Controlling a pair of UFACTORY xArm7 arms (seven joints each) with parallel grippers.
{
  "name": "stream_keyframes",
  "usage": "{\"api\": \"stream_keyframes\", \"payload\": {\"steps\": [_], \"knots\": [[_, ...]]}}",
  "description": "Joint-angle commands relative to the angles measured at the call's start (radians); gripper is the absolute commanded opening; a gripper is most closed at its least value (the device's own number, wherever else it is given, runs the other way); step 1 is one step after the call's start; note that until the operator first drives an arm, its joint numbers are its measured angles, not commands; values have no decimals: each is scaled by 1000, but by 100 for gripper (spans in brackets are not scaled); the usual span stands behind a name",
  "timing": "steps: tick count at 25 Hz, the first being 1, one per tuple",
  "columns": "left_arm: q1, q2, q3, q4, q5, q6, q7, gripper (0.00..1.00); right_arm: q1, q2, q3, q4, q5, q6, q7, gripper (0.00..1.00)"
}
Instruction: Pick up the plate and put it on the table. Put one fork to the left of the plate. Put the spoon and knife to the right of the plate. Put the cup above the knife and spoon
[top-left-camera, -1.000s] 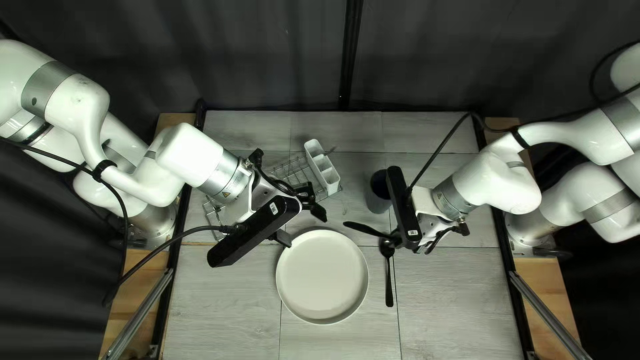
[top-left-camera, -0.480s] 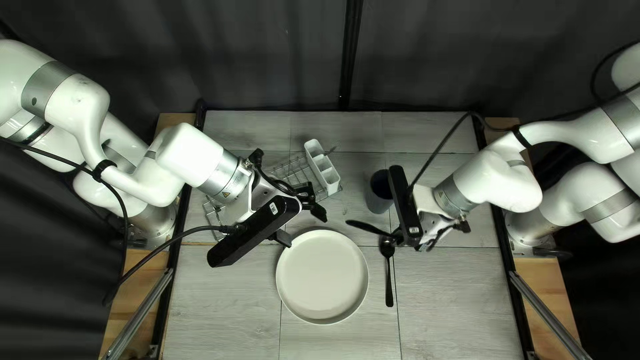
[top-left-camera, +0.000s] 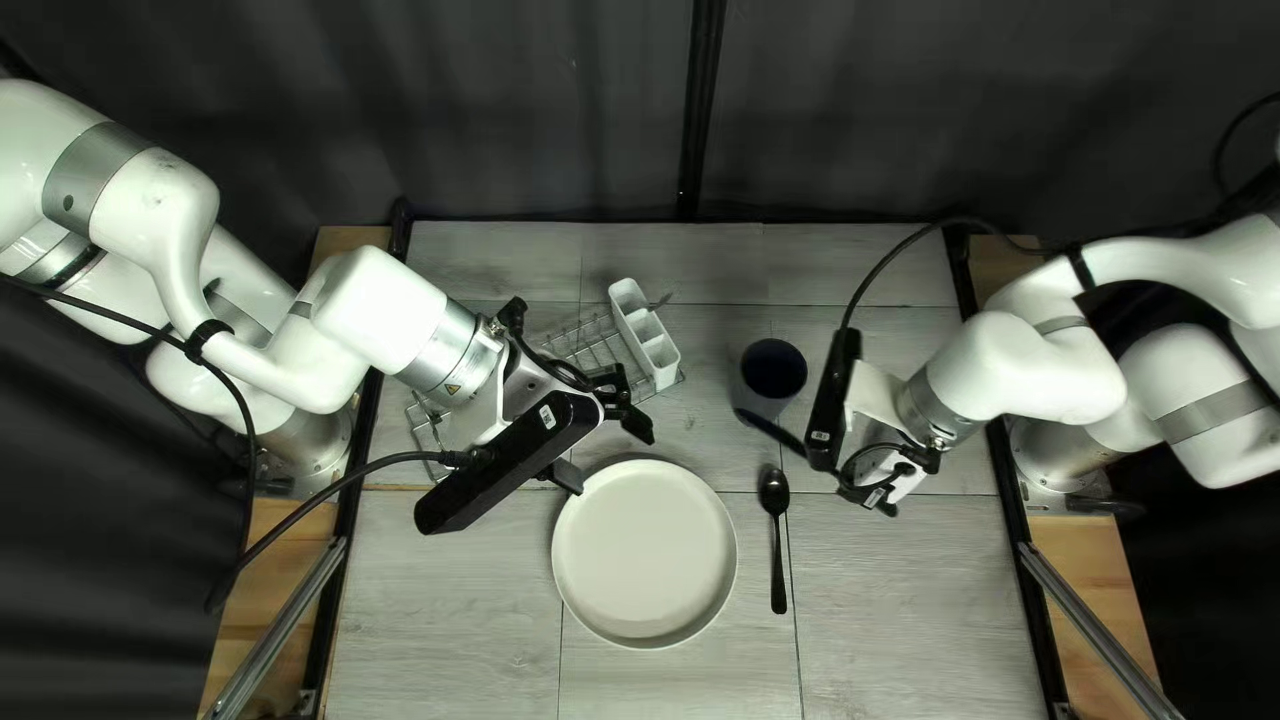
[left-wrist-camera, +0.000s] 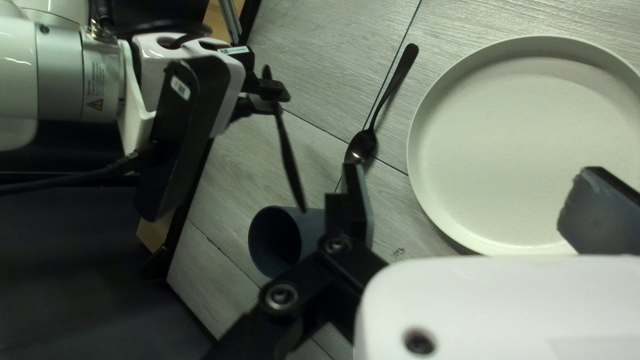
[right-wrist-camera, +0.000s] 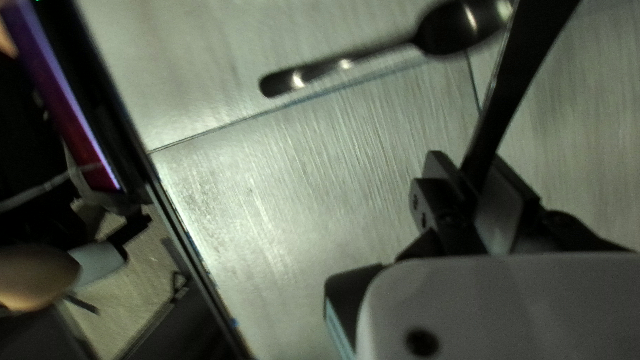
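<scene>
Top left view: wire rack (top-left-camera: 591, 339) left of upper center, white caddy (top-left-camera: 644, 334) at its right side, likely storing cutlery. Left gripper (top-left-camera: 607, 451), fingers apart and holding nothing, hangs by the upper left rim of the plate (top-left-camera: 644, 554), probably parked for the fork. No fork seen left of plate. Plate sits lower center, anchoring the setting. Cup (top-left-camera: 774, 370) right of upper center, above the spoon (top-left-camera: 776, 534), seemingly its final spot. Spoon lies right of plate. Right gripper (right-wrist-camera: 475, 177), right of center, pinches the knife (right-wrist-camera: 513, 87) by one end, blade free, presumably for laying beside spoon; needs turning parallel first. Blade could nudge cup.
</scene>
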Motion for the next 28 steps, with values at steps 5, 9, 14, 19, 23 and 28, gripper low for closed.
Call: {"api": "stream_keyframes", "payload": {"steps": [5,9,14,19,23,28], "knots": [[0,0,0,0,0,0,0,100,-24,80,78,77,12,109,241,0],[0,0,0,0,0,0,0,100,-16,67,89,63,4,95,238,0],[0,0,0,0,0,0,0,100,9,110,142,120,56,131,380,0],[0,0,0,0,0,0,0,100,-3,228,165,221,150,238,674,0],[0,0,0,0,0,0,0,100,-6,280,168,258,167,264,759,0],[0,0,0,0,0,0,0,100,-6,280,168,258,167,264,759,0]]}}
